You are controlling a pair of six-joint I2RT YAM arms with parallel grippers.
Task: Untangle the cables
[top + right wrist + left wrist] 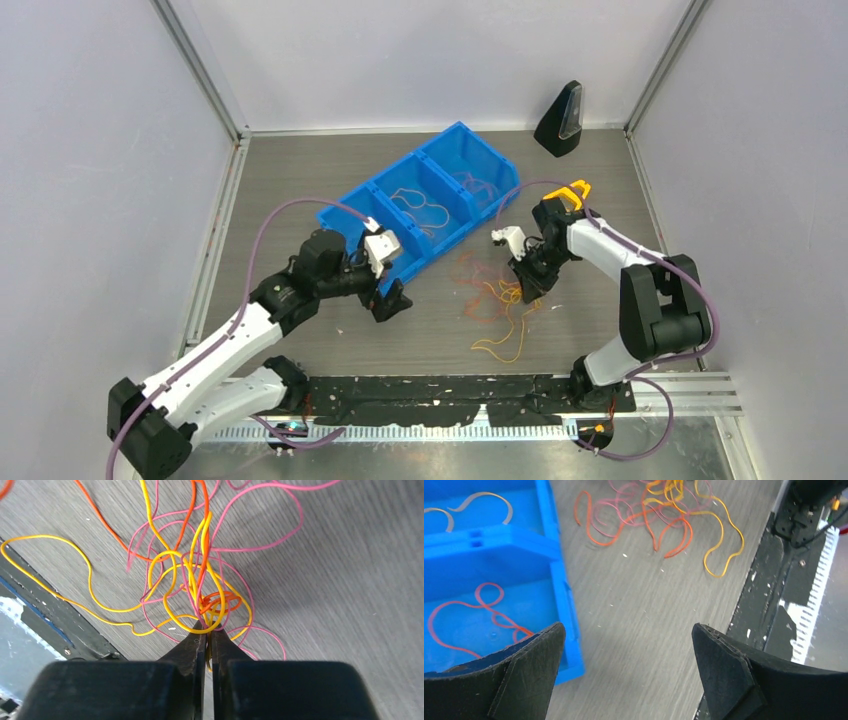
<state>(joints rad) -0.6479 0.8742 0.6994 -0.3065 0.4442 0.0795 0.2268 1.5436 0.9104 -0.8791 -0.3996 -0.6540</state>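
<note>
Orange, yellow and pink strands knot so densely in the heap of thin floppy cables (pixel 200 580) that which ones the right gripper (pixel 207 629) pinches cannot be told. Its fingers are pressed together on the knot's near edge, on the grey wood-grain table (pixel 350 580). From above, that gripper hides part of the heap. The left gripper (pixel 628 626) is spread wide and empty beside the blue plastic bin (pixel 570 630), where several cables lie; the left wrist view cuts the heap off at its top edge. A black wedge-shaped object (pixel 562 118) stands behind the bin.
</note>
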